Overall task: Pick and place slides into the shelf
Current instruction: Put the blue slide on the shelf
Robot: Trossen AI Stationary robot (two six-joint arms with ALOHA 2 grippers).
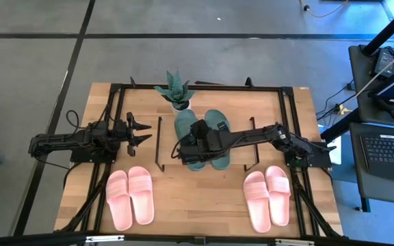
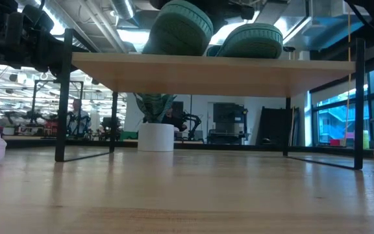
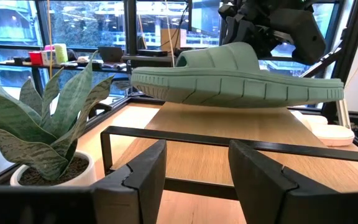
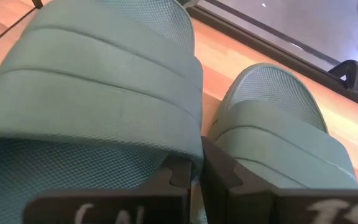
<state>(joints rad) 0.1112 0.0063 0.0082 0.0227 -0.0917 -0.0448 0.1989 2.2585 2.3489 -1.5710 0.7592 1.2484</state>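
Observation:
The shelf (image 1: 169, 133) stands mid-table, its light board (image 2: 213, 67) on black wire legs. Two dark green slides are on or over it. My right gripper (image 1: 193, 140) reaches in from the table's right and is shut on the left green slide (image 1: 185, 123). The other green slide (image 1: 217, 119) lies beside it on the board. One pink pair (image 1: 130, 198) lies near the table's near-left corner and another pink pair (image 1: 267, 197) near-right, soles on the table. My left gripper (image 1: 141, 133) hovers open left of the shelf, touching nothing. My right gripper (image 4: 194, 171) pinches the held slide's wide strap at its side edge (image 4: 188, 152), the edge facing the other green slide (image 4: 278, 124). The fingers come slanting down from above. In the left wrist view the slide (image 3: 241, 74) sits nearly level just over the board (image 3: 229, 134); whether the sole touches I cannot tell.
A potted snake plant (image 1: 176, 92) stands at the shelf's far side, close to the slides' far ends. A black metal frame runs around the table. There is bare tabletop between the two pink pairs and under the shelf (image 2: 193, 182).

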